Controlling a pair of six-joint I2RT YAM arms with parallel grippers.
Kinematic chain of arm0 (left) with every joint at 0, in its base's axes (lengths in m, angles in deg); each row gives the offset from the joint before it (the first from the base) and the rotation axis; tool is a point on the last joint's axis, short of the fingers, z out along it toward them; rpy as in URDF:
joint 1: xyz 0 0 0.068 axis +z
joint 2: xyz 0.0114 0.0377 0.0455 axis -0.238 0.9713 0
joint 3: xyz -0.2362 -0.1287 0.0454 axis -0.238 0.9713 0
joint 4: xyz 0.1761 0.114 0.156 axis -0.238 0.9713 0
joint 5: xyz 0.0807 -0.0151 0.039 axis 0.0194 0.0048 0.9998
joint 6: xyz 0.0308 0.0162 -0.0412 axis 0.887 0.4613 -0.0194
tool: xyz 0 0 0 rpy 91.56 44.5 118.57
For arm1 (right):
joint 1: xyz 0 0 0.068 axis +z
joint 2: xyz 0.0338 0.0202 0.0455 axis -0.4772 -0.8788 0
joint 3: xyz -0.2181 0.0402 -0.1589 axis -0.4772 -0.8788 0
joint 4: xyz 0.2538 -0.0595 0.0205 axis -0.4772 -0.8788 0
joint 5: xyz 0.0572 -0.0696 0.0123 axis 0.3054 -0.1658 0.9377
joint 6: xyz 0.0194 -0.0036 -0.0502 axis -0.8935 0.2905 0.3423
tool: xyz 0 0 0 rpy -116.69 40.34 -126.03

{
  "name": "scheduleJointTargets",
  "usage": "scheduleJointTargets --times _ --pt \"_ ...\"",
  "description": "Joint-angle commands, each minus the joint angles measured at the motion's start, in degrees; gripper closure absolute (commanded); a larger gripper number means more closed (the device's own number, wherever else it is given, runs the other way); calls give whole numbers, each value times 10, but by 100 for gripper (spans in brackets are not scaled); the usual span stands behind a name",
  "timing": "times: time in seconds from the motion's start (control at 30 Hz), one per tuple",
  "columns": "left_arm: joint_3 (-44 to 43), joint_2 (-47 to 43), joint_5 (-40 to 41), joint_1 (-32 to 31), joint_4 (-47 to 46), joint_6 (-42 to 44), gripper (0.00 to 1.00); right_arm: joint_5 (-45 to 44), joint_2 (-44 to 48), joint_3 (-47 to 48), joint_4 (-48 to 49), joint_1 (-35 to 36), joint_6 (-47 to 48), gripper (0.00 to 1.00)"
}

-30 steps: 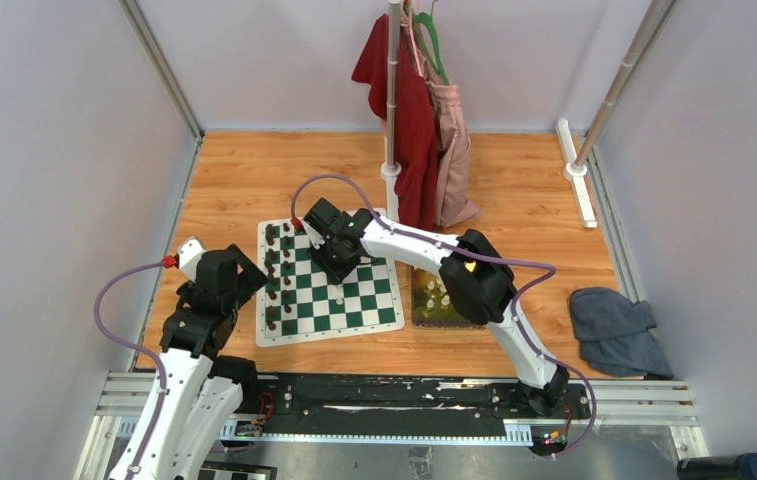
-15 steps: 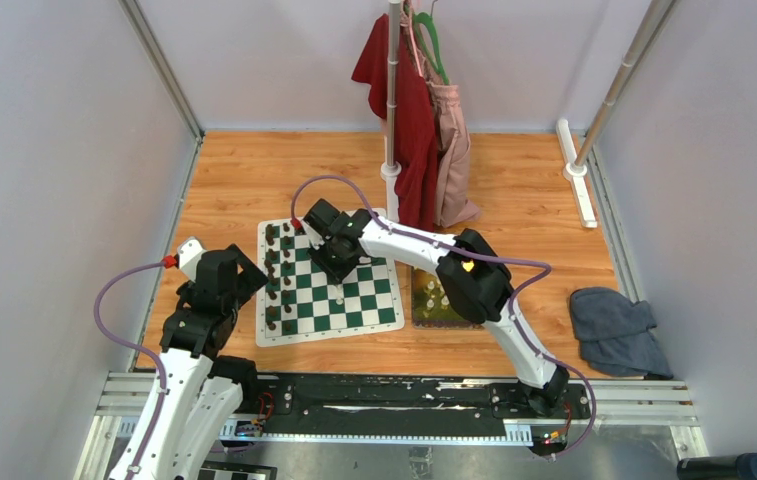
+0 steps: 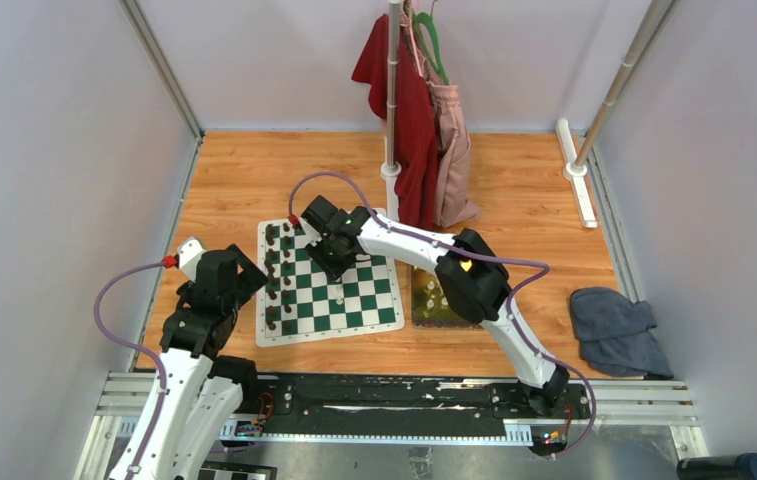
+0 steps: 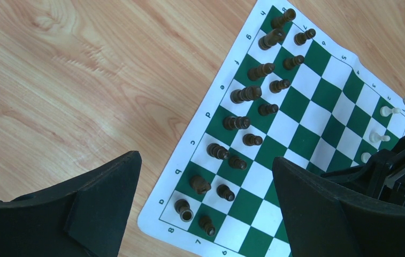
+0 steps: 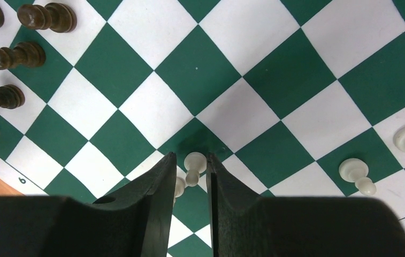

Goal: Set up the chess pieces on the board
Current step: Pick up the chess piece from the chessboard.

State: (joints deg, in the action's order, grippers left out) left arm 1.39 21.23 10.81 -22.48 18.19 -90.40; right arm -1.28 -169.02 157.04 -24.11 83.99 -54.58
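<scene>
The board (image 3: 354,300) lies flat in the middle of the wooden table, with dark brown chessmen (image 3: 272,280) along its left side. My right gripper (image 3: 332,260) reaches over the board's far half. In the right wrist view the right gripper (image 5: 191,156) is closing on a cream-white pawn (image 5: 195,161) over a green square. Two more white pawns (image 5: 354,171) stand to its right. More white pieces sit in the yellow-green tray (image 3: 441,305). My left gripper (image 4: 205,158) is open and empty, above the board's left edge (image 4: 200,128).
A clothes stand (image 3: 391,100) with red and pink garments (image 3: 419,130) rises just behind the board. A grey cloth (image 3: 614,330) lies at the right. A white bar (image 3: 576,185) lies at the back right. Walls close in both sides.
My right gripper has moved a little toward the far left over the board. The left arm has not moved.
</scene>
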Motion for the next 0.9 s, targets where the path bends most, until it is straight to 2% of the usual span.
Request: scheduleJointTargets --times 0.0,0.43,0.87 --pt "6 2 7 3 -9 5 0 -2 -12 14 -19 -5 0 69" --pt "6 0 4 2 -8 6 0 -8 -6 4 -20 -6 -1 70" --pt "7 -2 5 3 -9 5 0 -21 -4 -3 -23 -6 0 79"
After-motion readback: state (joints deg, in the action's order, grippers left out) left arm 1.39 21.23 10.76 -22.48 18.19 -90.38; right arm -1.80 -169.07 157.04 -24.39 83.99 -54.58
